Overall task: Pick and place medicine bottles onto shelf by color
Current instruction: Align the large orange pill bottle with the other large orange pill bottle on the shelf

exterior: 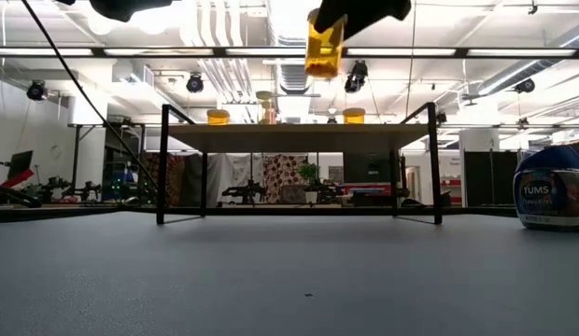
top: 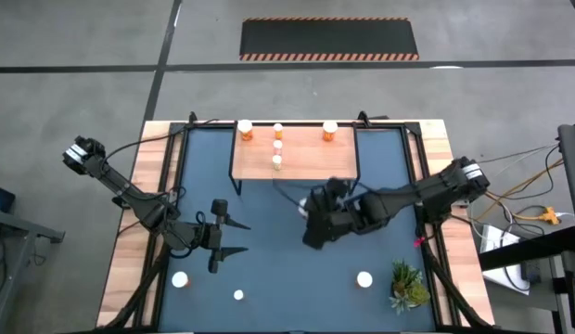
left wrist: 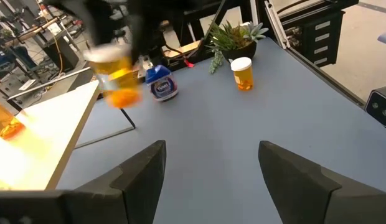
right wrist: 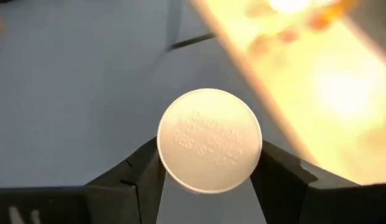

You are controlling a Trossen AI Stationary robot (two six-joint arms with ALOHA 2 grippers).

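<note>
Worktop (top: 130,241): wooden top with a dark blue mat (top: 287,278), seen from above.

Shelf (top: 297,158): light board on thin black legs at the far middle of the mat. It carries two larger orange bottles at its back corners (top: 245,129) (top: 330,130) and three small ones in a row between them (top: 277,147).

Right arm: reaches in over the mat, its tool (right wrist: 208,163) just in front of the shelf's near edge. The tool is closed on a bottle (right wrist: 210,140), one finger on each side of the white cap; in the low view the orange body (exterior: 324,49) hangs clear of the mat, above shelf height.

Left arm: waits over the left half of the mat, its tool (top: 228,237) spread and empty.

Bottles yet to move: three white-capped ones near the front edge (top: 180,278) (top: 238,295) (top: 364,278). The blue bottle (left wrist: 161,83) stands beyond the shelf's leg in the left wrist view.

Plant (top: 408,286): at the front right corner; not part of the task.

Handling, as a judgement: the bottles look light, rigid and smooth-walled, so likely to slip or tip if pinched off centre. The ribbed cap edge probably offers the surest hold, taken squarely across its width as here. The shelf is narrow, so the bottle should be set down upright and gently.
</note>
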